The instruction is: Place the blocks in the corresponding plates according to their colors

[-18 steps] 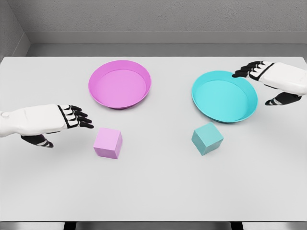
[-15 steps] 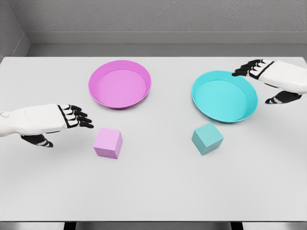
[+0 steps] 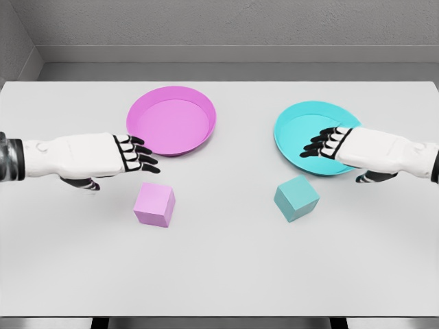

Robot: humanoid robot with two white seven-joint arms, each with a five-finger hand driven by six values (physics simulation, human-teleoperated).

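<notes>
So both blocks are sitting on the white surface (image 3: 219, 274), neither one in a plate. Pink block (image 3: 153, 204) is at front left, and the left robot hand (image 3: 113, 155) hangs just behind it and a bit to the left, palm down, fingers stretched out flat and holding nothing. Its fingertips (image 3: 144, 156) point right, ending close to the front rim of the pink plate (image 3: 171, 120), which sits right behind the pink block.

On the other side, the teal block (image 3: 296, 198) rests front right, turned a little (one corner faces the camera). The right robot hand (image 3: 343, 145) is behind it and slightly to the right, also palm down with fingers extended and loose, gripping nothing. That hand overlaps the front part of the teal plate (image 3: 302, 123) in the view, fingers pointing left over its inside. Can't tell whether it actually touches the plate. Both hands are clear of their blocks.
</notes>
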